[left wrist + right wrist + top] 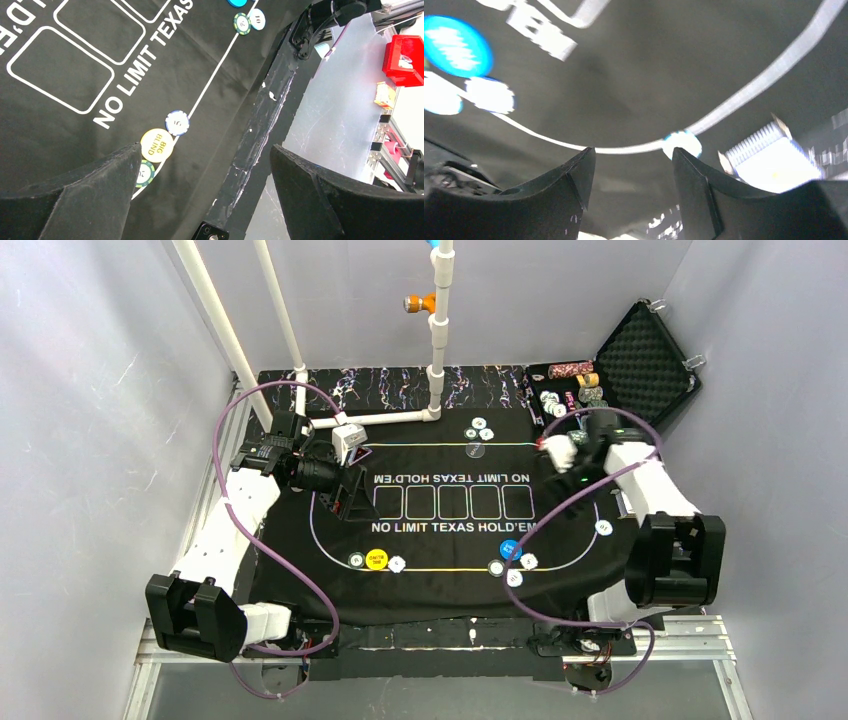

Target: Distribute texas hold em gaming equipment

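On the black mat (pixel 330 590), a green chip (pixel 355 560), the yellow button disc (pixel 376 559) and a white chip (pixel 397 564) lie along the near line at left. The blue button disc (pixel 510 549) lies with white chips (pixel 529 561) at near right. One white chip (pixel 604 527) sits alone at the right edge, and three chips (pixel 478 428) and a clear disc rest at the far side. My left gripper (pixel 350 498) (pixel 205 150) hangs open and empty above the mat; the yellow disc (pixel 157 145) shows beside its left finger. My right gripper (pixel 560 448) (pixel 633 152) is open and empty, with a white chip (pixel 681 142) past its right finger. No playing cards are in view.
An open black foam-lined case (pixel 640 360) stands at the back right with stacks of chips (pixel 572 390) beside it. White pipes (pixel 438 350) rise from the mat's far edge. A blurred, bright ribbed object (pixel 774 165) lies right of my right fingers.
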`<state>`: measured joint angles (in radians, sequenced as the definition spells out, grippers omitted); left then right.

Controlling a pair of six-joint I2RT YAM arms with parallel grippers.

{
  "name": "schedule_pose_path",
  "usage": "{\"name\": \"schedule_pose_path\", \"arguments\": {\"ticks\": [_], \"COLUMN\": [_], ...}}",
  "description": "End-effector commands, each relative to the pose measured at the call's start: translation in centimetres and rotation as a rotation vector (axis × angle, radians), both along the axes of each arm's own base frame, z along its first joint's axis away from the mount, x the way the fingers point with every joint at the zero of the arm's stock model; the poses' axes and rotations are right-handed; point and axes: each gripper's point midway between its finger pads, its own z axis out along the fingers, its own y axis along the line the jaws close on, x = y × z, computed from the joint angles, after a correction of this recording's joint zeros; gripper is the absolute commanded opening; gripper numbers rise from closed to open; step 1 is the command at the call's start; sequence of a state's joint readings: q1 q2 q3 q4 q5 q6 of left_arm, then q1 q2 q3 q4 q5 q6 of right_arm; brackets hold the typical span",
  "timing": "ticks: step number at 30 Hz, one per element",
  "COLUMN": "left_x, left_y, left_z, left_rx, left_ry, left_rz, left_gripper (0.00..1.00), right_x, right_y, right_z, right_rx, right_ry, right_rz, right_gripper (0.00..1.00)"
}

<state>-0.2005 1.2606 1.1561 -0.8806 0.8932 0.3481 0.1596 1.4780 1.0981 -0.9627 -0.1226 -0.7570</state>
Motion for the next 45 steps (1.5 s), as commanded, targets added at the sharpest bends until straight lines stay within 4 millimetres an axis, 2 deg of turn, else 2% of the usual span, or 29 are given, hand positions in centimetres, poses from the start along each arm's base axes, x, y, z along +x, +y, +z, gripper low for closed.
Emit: {"name": "schedule_pose_path", "arguments": {"ticks": [1,3,5,8,13,24,37,45], "left_x": [-0.7,-0.7,-0.7,-0.7,-0.6,-0.4,-0.4,-0.4], "left_y": [0.0,-0.1,-0.1,-0.1,-0.1,-0.2,-0.2,-0.1], "left_z": [0.6,0.7,0.7,0.7,0.6,0.5,0.4,0.4], "left_rx": [-0.007,-0.008,-0.010,-0.012,-0.009,-0.012,-0.009,-0.007], "left_ry": [-0.006,-0.006,-0.004,-0.006,-0.006,0.001,0.007,0.004], "left_rz": [-0.016,-0.016,-0.018,-0.020,-0.019,-0.017,-0.016,-0.014], "left_gripper": [0.99,0.99,0.99,0.99,0.99,0.99,0.99,0.99], "right_x": [0.0,0.0,-0.3,-0.5,-0.1,1.1,1.6,0.4], "right_y": [-9.1,-12.1,-14.1,-15.3,-15.2,-14.0,-12.9,-12.7], "right_z": [0.4,-0.2,-1.1,-2.3,-3.6,-5.1,-7.3,-8.9], "right_rx": [-0.028,-0.051,-0.083,-0.110,-0.098,-0.091,-0.082,-0.090], "right_ry": [0.048,0.059,0.071,0.084,0.078,0.044,0.053,0.092], "right_rz": [-0.263,-0.364,-0.433,-0.500,-0.551,-0.566,-0.552,-0.551], "right_gripper": [0.68,0.71,0.71,0.72,0.73,0.78,0.75,0.70]}}
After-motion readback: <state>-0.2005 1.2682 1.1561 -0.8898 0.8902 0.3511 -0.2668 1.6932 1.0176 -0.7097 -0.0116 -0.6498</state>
